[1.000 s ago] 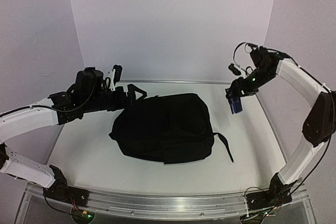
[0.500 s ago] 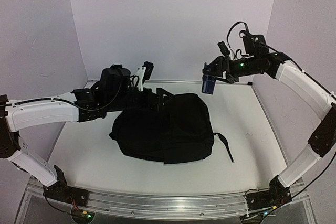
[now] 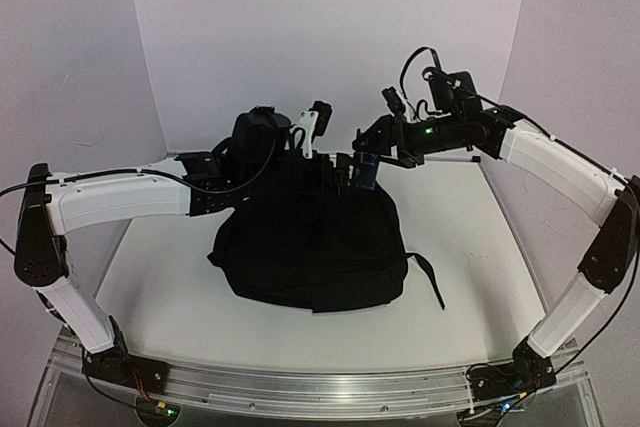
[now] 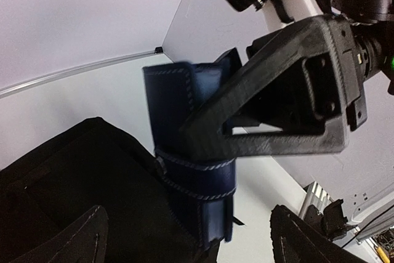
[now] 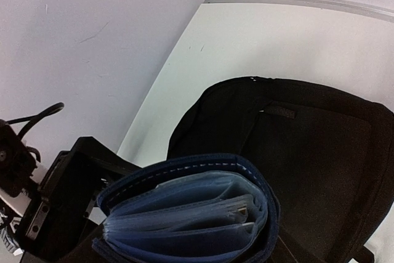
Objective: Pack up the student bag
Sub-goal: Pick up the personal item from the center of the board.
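The student bag, a big black backpack, lies flat in the middle of the white table. It also fills the right side of the right wrist view. My right gripper hangs over the bag's far edge, shut on a small dark-blue case with clear sleeves inside. My left gripper is right beside it on the left, open. In the left wrist view the case hangs in front of the wide-apart left fingertips, just above the bag.
A black strap trails from the bag's right side onto the table. White walls close in the back and both sides. An aluminium rail runs along the near edge, with both arm bases on it.
Both arms have swung inward to meet over the bag's far edge. The right one carried the blue case to the left and lower; the left gripper moved right towards it.
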`<action>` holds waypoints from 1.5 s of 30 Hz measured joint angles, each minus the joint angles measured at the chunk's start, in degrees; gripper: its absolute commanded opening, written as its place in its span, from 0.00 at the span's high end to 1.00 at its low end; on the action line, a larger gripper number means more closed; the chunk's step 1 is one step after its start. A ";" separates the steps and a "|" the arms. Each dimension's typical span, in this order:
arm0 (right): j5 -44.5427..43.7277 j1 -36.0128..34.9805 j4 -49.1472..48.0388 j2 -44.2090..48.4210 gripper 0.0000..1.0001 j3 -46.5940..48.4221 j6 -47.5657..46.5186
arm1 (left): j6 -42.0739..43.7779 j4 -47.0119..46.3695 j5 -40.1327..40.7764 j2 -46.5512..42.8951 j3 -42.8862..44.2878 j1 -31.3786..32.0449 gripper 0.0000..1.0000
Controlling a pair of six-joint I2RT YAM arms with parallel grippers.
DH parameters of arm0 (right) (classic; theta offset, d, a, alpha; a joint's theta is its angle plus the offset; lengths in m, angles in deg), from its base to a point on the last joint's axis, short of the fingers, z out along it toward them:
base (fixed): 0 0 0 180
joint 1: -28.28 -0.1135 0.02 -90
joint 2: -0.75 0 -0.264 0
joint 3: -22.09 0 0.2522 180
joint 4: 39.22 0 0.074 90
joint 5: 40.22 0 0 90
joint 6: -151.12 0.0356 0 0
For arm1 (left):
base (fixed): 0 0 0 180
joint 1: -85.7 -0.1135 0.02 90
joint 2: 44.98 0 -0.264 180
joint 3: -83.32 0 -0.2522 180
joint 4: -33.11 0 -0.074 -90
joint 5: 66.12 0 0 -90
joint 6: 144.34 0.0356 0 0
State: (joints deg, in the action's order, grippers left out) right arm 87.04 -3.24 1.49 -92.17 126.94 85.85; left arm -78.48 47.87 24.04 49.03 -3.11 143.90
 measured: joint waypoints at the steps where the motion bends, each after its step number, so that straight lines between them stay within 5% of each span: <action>1: -0.42 -0.26 0.02 -0.23 0.32 0.00 0.03 | 0.11 0.00 -0.02 0.77 0.91 0.18 0.15; 5: -1.49 -0.66 0.01 -0.84 0.32 0.00 0.41 | -0.14 0.04 -0.04 3.46 3.60 0.64 0.29; 12: -2.78 -0.67 -0.16 -0.90 0.26 0.09 1.78 | -1.34 3.83 3.51 6.15 6.12 0.76 0.69; 18: -3.96 -0.67 -0.45 -0.83 0.02 0.09 3.58 | -1.04 7.18 6.34 7.27 8.19 0.74 0.99; 33: 1.96 10.90 -0.53 6.99 0.02 -2.36 8.13 | 13.05 15.09 21.10 0.24 2.34 1.44 1.00; 39: 10.30 10.48 -1.25 6.99 0.02 -8.94 11.95 | 31.40 9.27 35.30 -1.59 -3.16 7.98 1.00; 45: 18.41 10.35 -1.95 6.17 0.02 -11.74 14.41 | 62.57 -15.43 47.85 4.20 -12.41 16.00 1.00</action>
State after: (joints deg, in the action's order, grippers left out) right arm 105.45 7.11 -0.46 -86.00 115.20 100.25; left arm -15.91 32.43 71.89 53.22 -15.52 159.90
